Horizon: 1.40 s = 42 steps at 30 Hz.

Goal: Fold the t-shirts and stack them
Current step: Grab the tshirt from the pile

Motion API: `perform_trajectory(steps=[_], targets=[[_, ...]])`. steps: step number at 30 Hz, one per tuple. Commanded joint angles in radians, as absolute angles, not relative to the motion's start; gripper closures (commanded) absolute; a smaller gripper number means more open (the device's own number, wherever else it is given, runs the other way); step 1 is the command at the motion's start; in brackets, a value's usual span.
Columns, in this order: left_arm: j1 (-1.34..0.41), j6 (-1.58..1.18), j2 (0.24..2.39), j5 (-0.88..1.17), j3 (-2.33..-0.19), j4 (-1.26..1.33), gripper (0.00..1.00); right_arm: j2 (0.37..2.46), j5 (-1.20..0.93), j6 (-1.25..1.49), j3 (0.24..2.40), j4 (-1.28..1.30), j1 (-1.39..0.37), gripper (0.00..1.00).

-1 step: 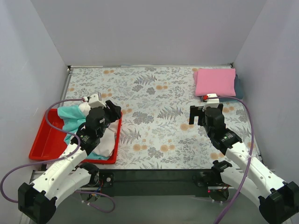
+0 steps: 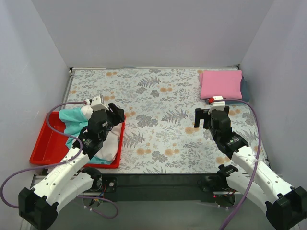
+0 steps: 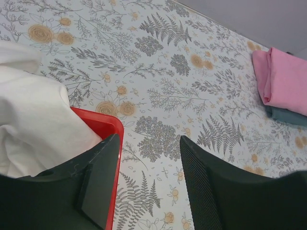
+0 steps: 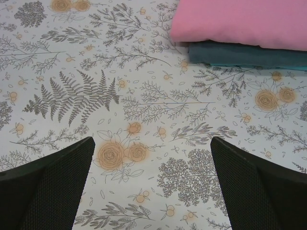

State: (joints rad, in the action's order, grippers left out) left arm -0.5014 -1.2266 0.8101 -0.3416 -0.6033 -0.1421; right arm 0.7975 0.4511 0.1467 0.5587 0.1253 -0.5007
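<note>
From above, the whole table (image 2: 158,96) showed at once. A red tray (image 2: 45,148) sat at its near left, holding a crumpled teal shirt (image 2: 72,122) and a white shirt (image 2: 109,143) heaped beside it. A folded pink shirt (image 2: 220,84) lay in the far right corner. Only a thin edge of the dark blue-grey shirt (image 2: 245,88) peeked out from beneath its right side.

The right wrist camera made that stack plainer: the pink shirt (image 4: 240,21) lay squarely on top of the dark blue-grey shirt (image 4: 244,55), both folded flat. That view caught nothing of the tray. The left wrist camera gave the tray's red corner (image 3: 108,127) with the white shirt (image 3: 33,120) bunched up against it. The teal one did not appear there at all.

The left gripper (image 2: 112,115) hung over the tray's right edge. Close up, the left gripper (image 3: 148,141) had its jaws parted about halfway with nothing in them. The white shirt lay just to the left of its left finger, and I could not tell whether they touched.

The right gripper (image 2: 201,115) hovered over bare patterned tabletop. Its wrist view showed the right gripper (image 4: 152,141) spread wide and empty, the folded stack lying beyond the fingertips and off to the right, well apart from them.
</note>
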Motion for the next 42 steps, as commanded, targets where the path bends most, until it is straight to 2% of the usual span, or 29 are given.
perform_trajectory(steps=[1, 14, 19, 20, 23, 25, 27, 33, 37, 42], targets=[[-0.506, -1.215, 0.792, -0.399, -0.607, -0.158, 0.49, 0.782, 0.480, 0.152, 0.554, 0.103, -0.494, 0.02], [-0.506, -1.229, 0.818, -0.443, -0.612, -0.170, 0.46, 0.787, 0.476, 0.153, 0.554, 0.101, -0.491, 0.02], [-0.505, -1.275, 0.824, -0.563, -0.606, -0.213, 0.37, 0.793, 0.463, 0.156, 0.555, 0.101, -0.492, 0.02], [-0.506, -1.291, 0.845, -0.584, -0.633, -0.250, 0.33, 0.796, 0.456, 0.160, 0.555, 0.101, -0.492, 0.02], [-0.505, -1.298, 0.888, -0.595, -0.667, -0.282, 0.30, 0.804, 0.446, 0.160, 0.557, 0.101, -0.491, 0.02], [-0.506, -1.299, 0.917, -0.644, -0.678, -0.296, 0.30, 0.813, 0.440, 0.161, 0.558, 0.101, -0.489, 0.02], [-0.503, -1.290, 0.904, -0.748, -0.670, -0.276, 0.25, 0.816, 0.434, 0.164, 0.555, 0.100, -0.491, 0.02], [-0.338, -1.261, 0.853, -0.710, -0.624, -0.201, 0.23, 0.822, 0.382, 0.169, 0.558, 0.091, -0.491, 0.02], [-0.212, -1.258, 0.942, -0.726, -0.618, -0.203, 0.23, 0.839, 0.289, 0.184, 0.552, 0.065, -0.491, 0.02], [-0.094, -1.240, 0.965, -0.675, -0.579, -0.148, 0.27, 0.847, 0.192, 0.193, 0.545, 0.040, -0.491, 0.02]])
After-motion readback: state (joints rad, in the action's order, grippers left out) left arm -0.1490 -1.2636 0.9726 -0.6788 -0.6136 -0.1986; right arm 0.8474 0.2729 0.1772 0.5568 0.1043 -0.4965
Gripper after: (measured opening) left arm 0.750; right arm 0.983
